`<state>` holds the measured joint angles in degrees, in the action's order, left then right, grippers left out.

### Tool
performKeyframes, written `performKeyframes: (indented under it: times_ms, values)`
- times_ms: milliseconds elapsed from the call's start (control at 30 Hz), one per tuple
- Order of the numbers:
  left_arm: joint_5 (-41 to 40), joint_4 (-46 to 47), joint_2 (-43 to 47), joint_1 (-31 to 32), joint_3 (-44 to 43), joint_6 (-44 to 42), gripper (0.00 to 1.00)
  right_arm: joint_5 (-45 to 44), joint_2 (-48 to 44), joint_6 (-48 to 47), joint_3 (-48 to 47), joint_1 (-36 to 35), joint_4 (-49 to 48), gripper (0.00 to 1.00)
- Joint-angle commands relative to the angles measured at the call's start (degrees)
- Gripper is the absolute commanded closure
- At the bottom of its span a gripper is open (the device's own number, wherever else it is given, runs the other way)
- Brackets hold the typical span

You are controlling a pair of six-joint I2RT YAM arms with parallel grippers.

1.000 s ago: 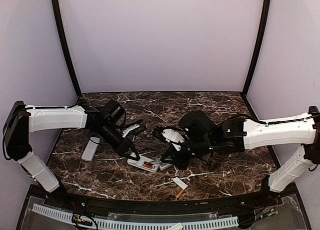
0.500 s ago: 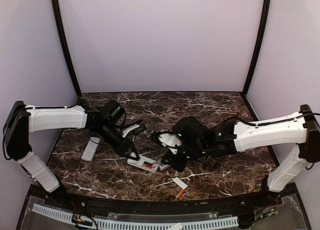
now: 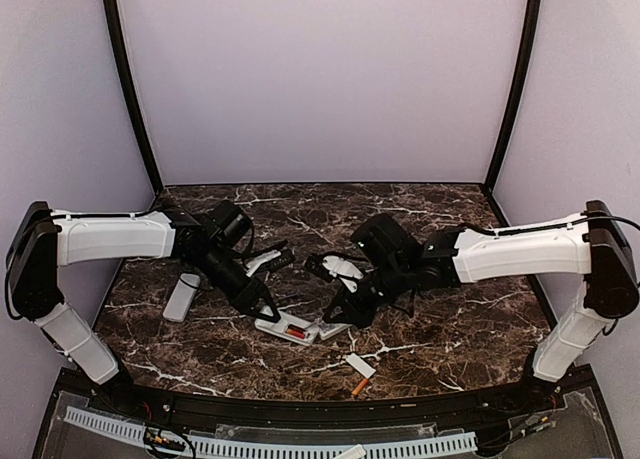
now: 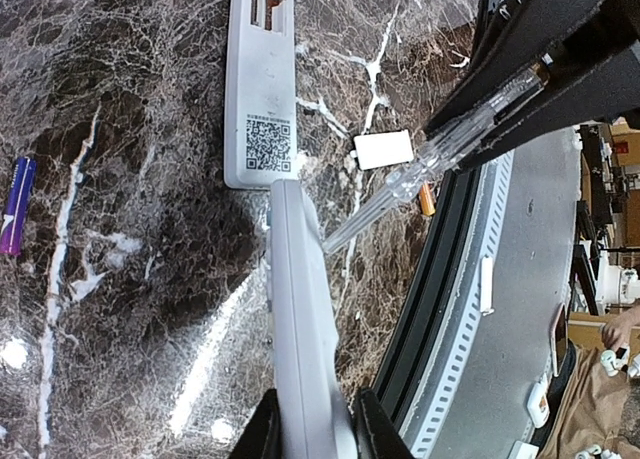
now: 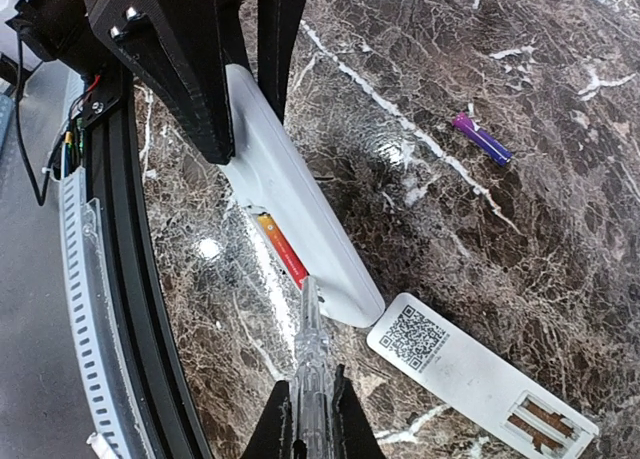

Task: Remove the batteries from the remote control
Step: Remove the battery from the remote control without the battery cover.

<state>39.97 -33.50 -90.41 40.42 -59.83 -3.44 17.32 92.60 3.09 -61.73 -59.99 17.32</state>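
My left gripper (image 4: pixel 312 424) (image 3: pixel 265 307) is shut on one end of a white remote control (image 4: pixel 298 309) (image 5: pixel 300 219) (image 3: pixel 288 326) that is held on its side above the marble. In its open compartment sits a red and orange battery (image 5: pixel 282 247) (image 3: pixel 297 330). My right gripper (image 5: pixel 312 419) (image 3: pixel 345 312) is shut on a clear plastic pick (image 5: pixel 312 364) (image 4: pixel 420 169), and the pick's tip touches the end of that battery. A purple battery (image 5: pixel 482 139) (image 4: pixel 18 205) lies loose on the table. An orange battery (image 3: pixel 358 386) (image 4: pixel 427 197) lies near the front edge.
A second white remote (image 4: pixel 260 89) (image 5: pixel 470 369) with a QR label and an empty compartment lies just past the held remote's end. A small white cover (image 3: pixel 360 365) (image 4: pixel 383 149) rests beside the orange battery. Another grey remote (image 3: pixel 182 297) lies at the left. The table's black front rim (image 3: pixel 320 409) is close.
The right arm's wrist has swung and drawn back a little to the right, while the pick stays at the remote. The left arm and the remote have not moved.
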Motion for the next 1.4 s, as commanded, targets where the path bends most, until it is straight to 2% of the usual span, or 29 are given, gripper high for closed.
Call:
performKeyframes:
  times_ms: [0, 767, 1133, 1267, 1367]
  values:
    - [-0.1, 0.3, 2.2, 1.0, 1.0, -1.6, 1.00, 11.6, 1.8, -0.3, -2.2, 3.1, -3.3, 1.00]
    - [-8.4, 1.8, 4.1, 1.1, 1.7, -1.5, 1.00, 25.5, 6.0, 2.7, -3.7, 8.1, -7.3, 1.00]
    - [-7.1, 0.7, 4.7, -0.3, 1.2, 2.8, 1.00, 18.1, -1.0, 6.1, -0.2, 8.1, -8.3, 1.00]
    - [-4.2, 5.3, 9.0, -1.1, 4.6, 12.3, 1.00, 11.7, -7.2, 11.1, 4.4, 8.1, -11.1, 1.00]
    - [-4.1, 12.1, 14.9, -1.2, 9.9, 22.7, 1.00, 4.7, -11.9, 15.8, 7.3, 8.1, -11.7, 1.00]
